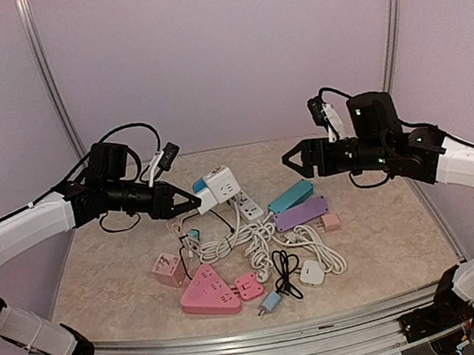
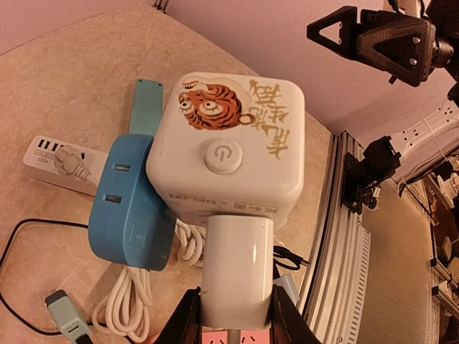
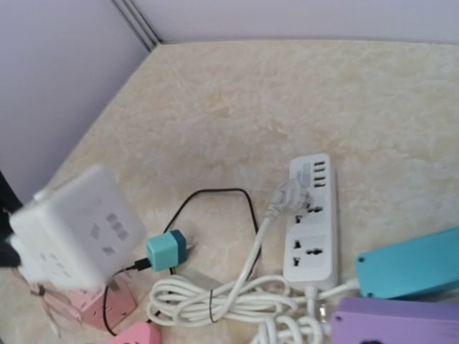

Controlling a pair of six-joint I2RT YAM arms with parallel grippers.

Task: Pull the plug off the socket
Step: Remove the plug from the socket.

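left pincer (image 2: 234, 308) clamped on rounded white plug (image 2: 237, 265), which is seated in the white tiger-print cube socket (image 2: 229, 143), aloft mid-frame in top view. right pincer (image 1: 299, 159) wide, empty, well apart. step: pre-pull. next, likely: right grips cube, pulls straight.

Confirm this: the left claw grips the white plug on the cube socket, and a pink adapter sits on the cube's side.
Not pink: the adapter on the side of the cube socket is blue, per the left wrist view. The left claw grips the white plug.
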